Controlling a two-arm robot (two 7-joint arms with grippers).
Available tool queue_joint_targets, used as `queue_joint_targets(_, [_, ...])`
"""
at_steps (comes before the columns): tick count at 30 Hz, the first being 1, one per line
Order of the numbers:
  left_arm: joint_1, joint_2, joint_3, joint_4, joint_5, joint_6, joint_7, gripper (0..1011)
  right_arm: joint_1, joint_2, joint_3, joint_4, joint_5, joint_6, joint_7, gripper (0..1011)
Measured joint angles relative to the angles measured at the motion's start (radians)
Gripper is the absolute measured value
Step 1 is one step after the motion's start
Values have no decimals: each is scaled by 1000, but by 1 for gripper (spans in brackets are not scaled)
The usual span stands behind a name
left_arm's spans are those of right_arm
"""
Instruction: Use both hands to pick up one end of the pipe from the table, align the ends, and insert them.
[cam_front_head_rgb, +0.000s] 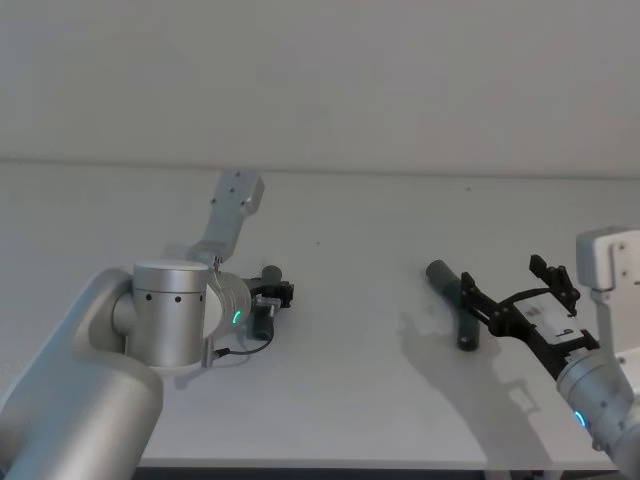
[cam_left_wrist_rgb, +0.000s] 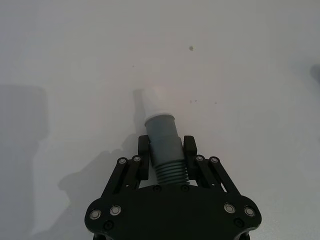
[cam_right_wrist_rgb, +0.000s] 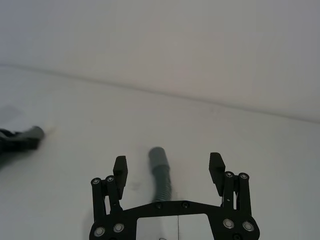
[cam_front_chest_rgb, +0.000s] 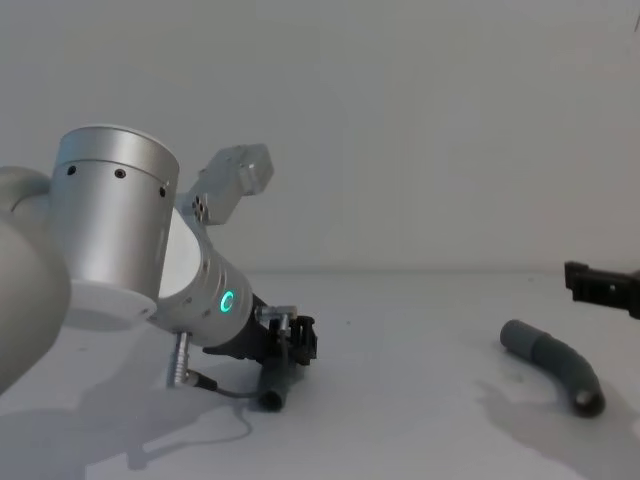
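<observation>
White and bare, the table (cam_front_head_rgb: 360, 400) runs back to a plain pale wall, with the two hose pieces well apart on it. Taking the table's middle in the head view as the dial's centre, the short piece (cam_front_head_rgb: 263, 318) is out toward nine o'clock and the long piece (cam_front_head_rgb: 455, 300) toward three.

The left gripper (cam_left_wrist_rgb: 166, 147) is pinched onto the short piece (cam_left_wrist_rgb: 162, 137), with its pads where the smooth cuff meets the corrugation. That grip leaves the white tip (cam_left_wrist_rgb: 152, 102) projecting well past the fingers, free to enter a socket. From the chest view the piece's tail (cam_front_chest_rgb: 275, 385) hangs low by the tabletop, and I cannot tell whether it is lifted clear.

The right gripper (cam_right_wrist_rgb: 168, 167) is spread wide and holds nothing. It hovers above and to the right of the long piece (cam_right_wrist_rgb: 160, 165). The wider socket (cam_right_wrist_rgb: 158, 157) points ahead, between the fingers in the wrist view, off-centre toward one of them. A grip near that socket end seems the aim, since it would keep the flexible hose from drooping during alignment.

The task looks about half prepared, with one end gripped and the other not yet picked up.
</observation>
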Motion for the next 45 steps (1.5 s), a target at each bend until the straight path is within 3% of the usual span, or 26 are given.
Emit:
queue_joint_targets(11, [0,0,0,0,0,0,0,398,79,-19,-31,54,-58,119,-36,1001])
queue_joint_targets(28, [0,0,0,0,0,1,0,398,145,-46,-45,65,-51,304,-1,1001])
queue_joint_targets(45, [0,0,0,0,0,1,0,398,195,-76,-62,102,-61,383,5,1001])
